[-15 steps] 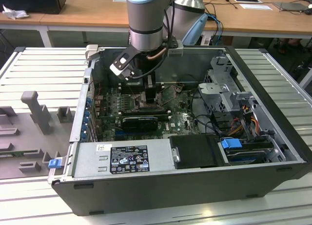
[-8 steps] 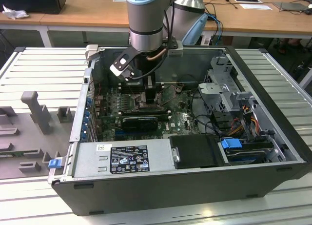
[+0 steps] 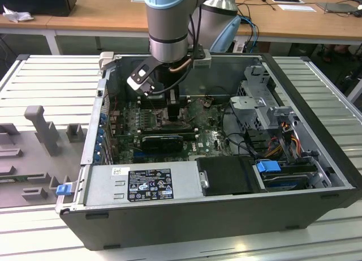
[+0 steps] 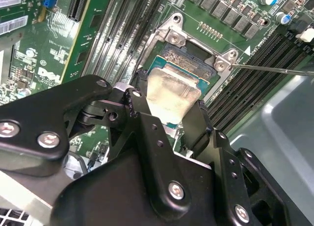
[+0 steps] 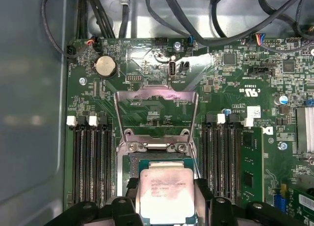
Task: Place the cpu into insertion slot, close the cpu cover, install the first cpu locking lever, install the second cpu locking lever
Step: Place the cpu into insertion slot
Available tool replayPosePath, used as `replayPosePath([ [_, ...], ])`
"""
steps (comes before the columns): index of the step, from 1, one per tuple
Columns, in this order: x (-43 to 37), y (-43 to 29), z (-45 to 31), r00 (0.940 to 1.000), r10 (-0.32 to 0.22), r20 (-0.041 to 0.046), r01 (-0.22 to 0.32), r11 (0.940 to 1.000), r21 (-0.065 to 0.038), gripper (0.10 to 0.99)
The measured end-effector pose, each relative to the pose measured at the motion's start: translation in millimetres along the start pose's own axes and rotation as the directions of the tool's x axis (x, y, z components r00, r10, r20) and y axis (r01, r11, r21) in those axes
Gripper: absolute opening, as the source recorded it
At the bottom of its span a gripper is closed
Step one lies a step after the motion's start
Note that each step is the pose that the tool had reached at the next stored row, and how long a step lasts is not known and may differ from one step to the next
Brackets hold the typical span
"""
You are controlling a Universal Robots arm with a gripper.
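The arm (image 3: pixel 168 17), at the top centre of the exterior view, is a silver-grey cylinder with a pale blue joint cap, and a thin black cable (image 3: pixel 195 23) runs down its side. In both wrist views the gripper (image 4: pixel 169 102) is matte black, built of angular linked plates fastened by round silver screws (image 4: pixel 49 139), with two narrow black fingers (image 4: pixel 202 119).

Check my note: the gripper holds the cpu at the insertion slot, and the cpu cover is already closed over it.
Wrong on the cover. The gripper holds the cpu at the insertion slot, but the cpu cover is swung open, clear of it, as the first wrist view shows.
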State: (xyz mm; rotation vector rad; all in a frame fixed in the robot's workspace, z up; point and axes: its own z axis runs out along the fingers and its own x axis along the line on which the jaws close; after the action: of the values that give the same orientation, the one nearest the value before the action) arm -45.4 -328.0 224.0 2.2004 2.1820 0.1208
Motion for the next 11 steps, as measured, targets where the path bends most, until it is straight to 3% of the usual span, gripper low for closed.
replayPosePath([
  [11, 7.5, -2.5, 15.9, 0.9999, 0.017, 0.0006, -0.017, 0.9999, 0.0, 0.529],
])
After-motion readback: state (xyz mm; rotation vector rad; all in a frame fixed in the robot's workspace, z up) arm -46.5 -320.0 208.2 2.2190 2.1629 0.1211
